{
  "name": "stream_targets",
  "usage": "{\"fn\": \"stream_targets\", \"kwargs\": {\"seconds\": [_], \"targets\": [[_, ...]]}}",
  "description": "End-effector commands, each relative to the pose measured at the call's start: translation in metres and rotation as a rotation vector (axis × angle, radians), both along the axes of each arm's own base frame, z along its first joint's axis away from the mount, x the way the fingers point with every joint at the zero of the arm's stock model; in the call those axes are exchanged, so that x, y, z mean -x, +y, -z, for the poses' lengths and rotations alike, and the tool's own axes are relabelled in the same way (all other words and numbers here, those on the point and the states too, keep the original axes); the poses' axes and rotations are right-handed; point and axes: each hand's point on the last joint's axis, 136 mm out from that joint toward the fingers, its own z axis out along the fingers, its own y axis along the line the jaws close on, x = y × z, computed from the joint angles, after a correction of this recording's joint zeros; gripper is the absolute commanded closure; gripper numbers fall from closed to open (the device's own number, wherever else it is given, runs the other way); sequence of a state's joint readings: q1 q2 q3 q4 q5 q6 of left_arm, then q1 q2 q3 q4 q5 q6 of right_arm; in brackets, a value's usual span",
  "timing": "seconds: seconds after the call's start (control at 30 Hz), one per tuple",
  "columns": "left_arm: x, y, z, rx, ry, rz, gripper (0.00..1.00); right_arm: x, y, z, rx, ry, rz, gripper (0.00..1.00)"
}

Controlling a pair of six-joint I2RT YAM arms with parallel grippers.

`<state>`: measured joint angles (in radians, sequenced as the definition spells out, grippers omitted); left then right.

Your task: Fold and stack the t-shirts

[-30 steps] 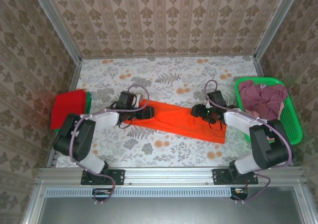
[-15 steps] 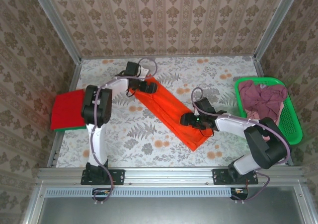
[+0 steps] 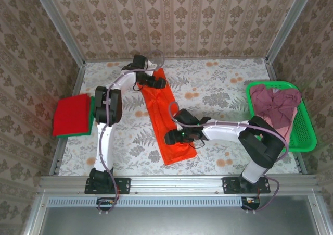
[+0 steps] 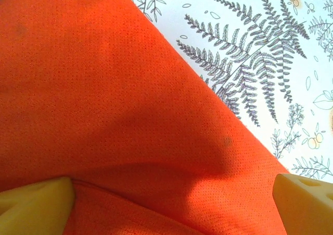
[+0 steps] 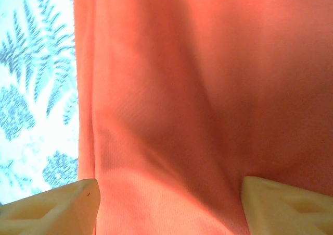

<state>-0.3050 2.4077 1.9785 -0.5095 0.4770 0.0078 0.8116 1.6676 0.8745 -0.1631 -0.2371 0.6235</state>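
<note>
Strip swung round
The orange t-shirt (image 3: 164,118), left of the basket (image 3: 311,133), has turned end-on; left hand (image 3: 155,82) and right hand (image 3: 174,137), both spread, pin its ends, probably for halving.

— Light good?
— Bright, even, from overhead; the orange t-shirt (image 3: 162,115) throws almost no shadow beside it.
— And close up?
— Left wrist view crisp, a soft shadow across its fold; right wrist view blurred, washed pale.

Bare table (image 3: 218,81) is left at upper centre-right; the basket (image 3: 307,138) at right and stacked t-shirts (image 3: 72,115) at left are obstacles
</note>
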Motion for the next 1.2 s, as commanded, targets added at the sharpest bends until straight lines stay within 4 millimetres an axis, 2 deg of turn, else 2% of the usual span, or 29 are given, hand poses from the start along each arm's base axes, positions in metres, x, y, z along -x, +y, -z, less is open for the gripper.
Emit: {"fn": "stream_targets", "kwargs": {"seconds": [0.0, 0.13, 0.23, 0.37, 0.47, 0.53, 0.6, 0.73, 0.8, 0.9, 1.0, 1.17], "targets": [[0.022, 0.013, 0.019, -0.016, 0.126, -0.039, 0.0, 0.003, -0.001, -0.013, 0.009, -0.024, -0.05, 0.27], [0.028, 0.014, -0.007, 0.022, 0.075, -0.057, 0.0, -0.024, -0.013, -0.053, 0.002, -0.199, -0.028, 0.27], [0.034, 0.019, -0.035, 0.052, -0.002, -0.105, 0.0, -0.058, -0.028, -0.08, -0.025, -0.294, 0.033, 0.27], [0.049, 0.029, -0.065, 0.072, -0.104, -0.173, 0.0, -0.113, -0.041, -0.099, -0.067, -0.35, 0.123, 0.28], [0.07, 0.038, -0.085, 0.103, -0.158, -0.192, 0.0, -0.157, -0.039, -0.107, -0.068, -0.395, 0.135, 0.28], [0.088, 0.045, -0.09, 0.117, -0.172, -0.212, 0.0, -0.185, -0.036, -0.105, -0.06, -0.408, 0.134, 0.29], [0.112, 0.052, -0.09, 0.125, -0.166, -0.235, 0.0, -0.212, -0.027, -0.093, -0.056, -0.388, 0.124, 0.33], [0.16, 0.062, -0.087, 0.137, -0.154, -0.279, 0.0, -0.253, -0.007, -0.072, -0.067, -0.356, 0.111, 0.42], [0.187, 0.069, -0.078, 0.12, -0.139, -0.305, 0.0, -0.27, 0.004, -0.059, -0.078, -0.341, 0.113, 0.46], [0.216, 0.08, -0.071, 0.119, -0.13, -0.347, 0.0, -0.287, 0.019, -0.037, -0.094, -0.293, 0.111, 0.48], [0.235, 0.091, -0.067, 0.128, -0.131, -0.389, 0.0, -0.294, 0.034, -0.017, -0.139, -0.227, 0.108, 0.49], [0.249, 0.102, -0.062, 0.111, -0.134, -0.416, 0.0, -0.299, 0.052, 0.004, -0.205, -0.14, 0.119, 0.56]]}}
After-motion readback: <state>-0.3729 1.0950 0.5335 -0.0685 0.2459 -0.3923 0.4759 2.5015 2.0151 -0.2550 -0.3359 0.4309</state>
